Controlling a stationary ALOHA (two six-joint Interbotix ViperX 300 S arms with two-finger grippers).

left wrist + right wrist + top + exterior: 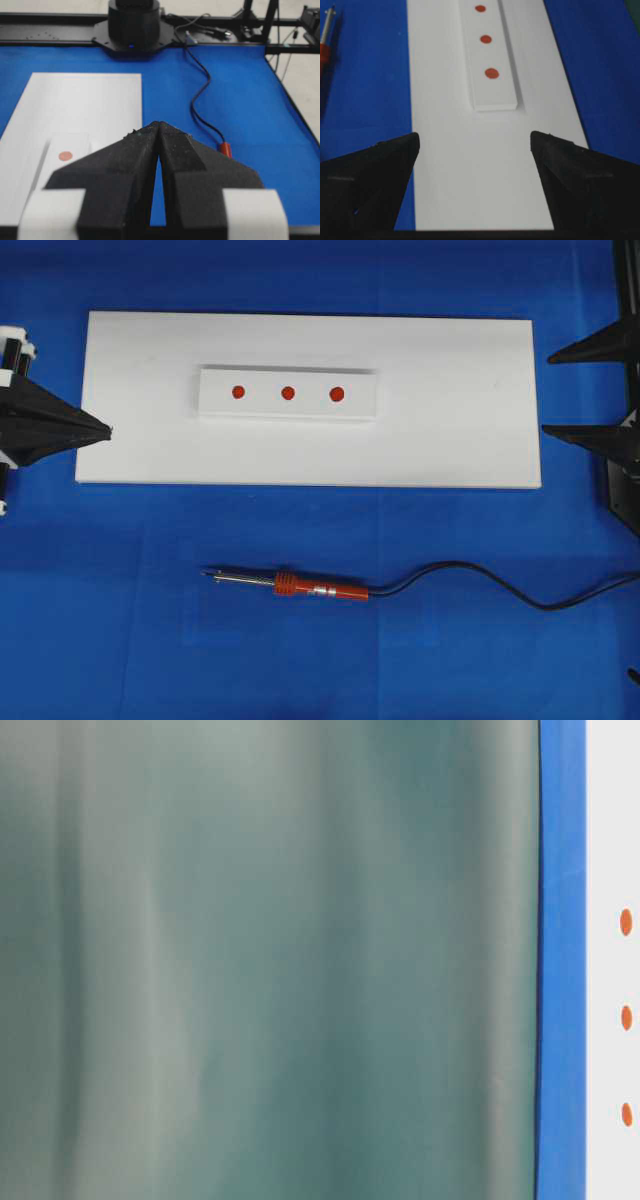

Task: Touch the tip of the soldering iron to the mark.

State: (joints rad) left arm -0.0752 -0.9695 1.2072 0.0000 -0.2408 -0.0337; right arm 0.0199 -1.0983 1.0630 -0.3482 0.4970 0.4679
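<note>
On the blue cloth (100,640) near my front edge, the soldering iron (300,587) lay flat and untouched, its tip (208,573) pointing toward my left side and its black cord (480,580) trailing off to my right. My right gripper (475,145) had its fingers spread wide and empty over the white board (450,440); my left gripper (159,127) had its fingers pressed together. Three red marks (287,393) sat on a raised white strip (360,410). I judged the slim handle might roll or tilt when pinched, and the cord could drag the tip off its mark.
</note>
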